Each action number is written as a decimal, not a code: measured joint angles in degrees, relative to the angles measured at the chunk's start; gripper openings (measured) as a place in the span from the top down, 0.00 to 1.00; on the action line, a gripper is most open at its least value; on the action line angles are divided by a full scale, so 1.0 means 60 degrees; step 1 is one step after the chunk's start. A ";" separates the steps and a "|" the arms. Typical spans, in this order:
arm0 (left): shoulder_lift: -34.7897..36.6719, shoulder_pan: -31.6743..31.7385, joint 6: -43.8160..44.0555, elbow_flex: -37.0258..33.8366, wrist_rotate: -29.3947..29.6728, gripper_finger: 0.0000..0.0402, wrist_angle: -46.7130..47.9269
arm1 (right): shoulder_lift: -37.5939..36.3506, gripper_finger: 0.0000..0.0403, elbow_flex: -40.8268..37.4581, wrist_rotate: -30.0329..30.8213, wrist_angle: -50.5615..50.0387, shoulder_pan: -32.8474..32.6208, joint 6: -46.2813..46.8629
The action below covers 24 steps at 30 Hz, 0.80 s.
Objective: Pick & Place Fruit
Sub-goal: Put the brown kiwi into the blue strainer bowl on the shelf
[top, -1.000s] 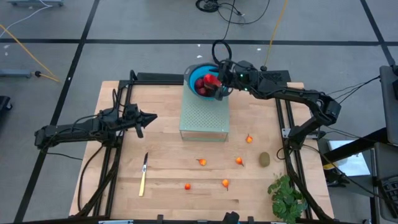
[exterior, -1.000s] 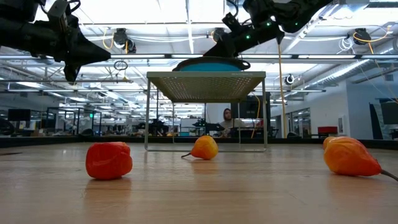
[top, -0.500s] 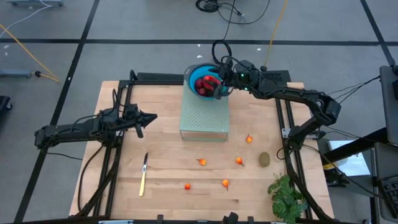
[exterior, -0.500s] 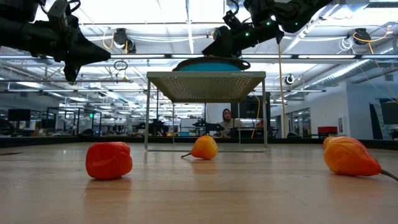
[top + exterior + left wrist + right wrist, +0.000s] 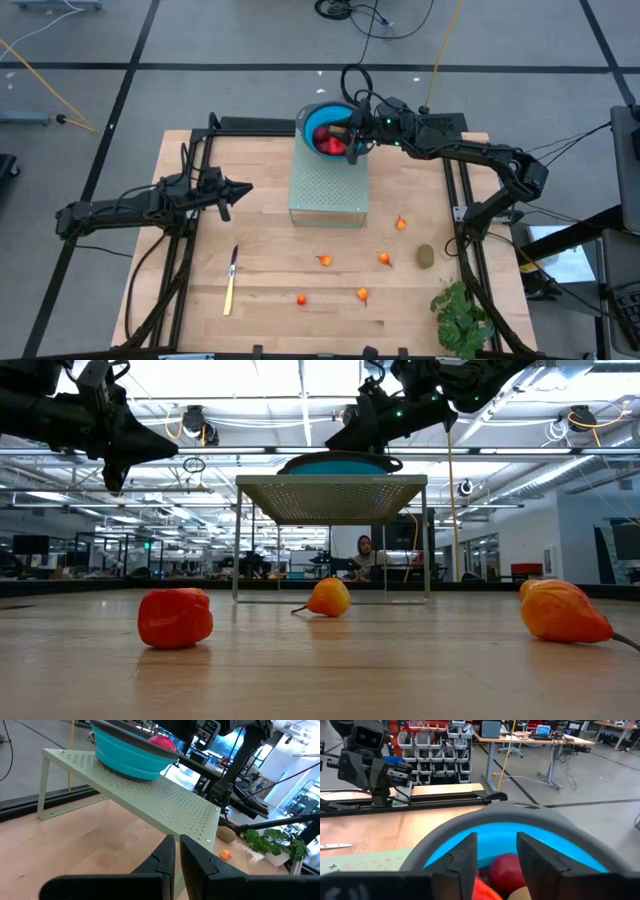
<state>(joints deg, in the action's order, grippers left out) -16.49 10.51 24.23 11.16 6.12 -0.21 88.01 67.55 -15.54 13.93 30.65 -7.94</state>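
The right gripper (image 5: pixel 350 140) reaches over the round blue bowl (image 5: pixel 312 118) on the pale green holey metal shelf (image 5: pixel 328 190). Its fingers are part open, holding nothing I can see. Smooth red fruit (image 5: pixel 506 868) sits in the bowl. Little orange fruit (image 5: pixel 384 259) and a brown oval (image 5: pixel 425 256) lie on the wooden table (image 5: pixel 260 320). The left gripper (image 5: pixel 238 187) hangs above the table, pinched shut and empty.
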 joint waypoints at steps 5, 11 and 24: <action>0.0003 0.0003 0.0018 0.0000 0.0001 0.94 0.0000 | -0.0267 0.76 0.0003 0.0006 0.0188 -0.0019 0.0010; -0.0001 0.0002 0.0017 0.0000 0.0001 0.94 0.0000 | -0.1152 0.89 0.0015 0.0002 -0.0626 -0.0381 0.0460; 0.0001 0.0001 0.0015 0.0000 -0.0001 0.94 0.0000 | -0.3171 1.00 0.0015 0.0139 -0.3208 -0.1894 0.0718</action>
<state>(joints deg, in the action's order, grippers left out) -16.48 10.51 24.32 11.16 6.12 -0.21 68.98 67.64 -14.71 -5.32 19.29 -3.64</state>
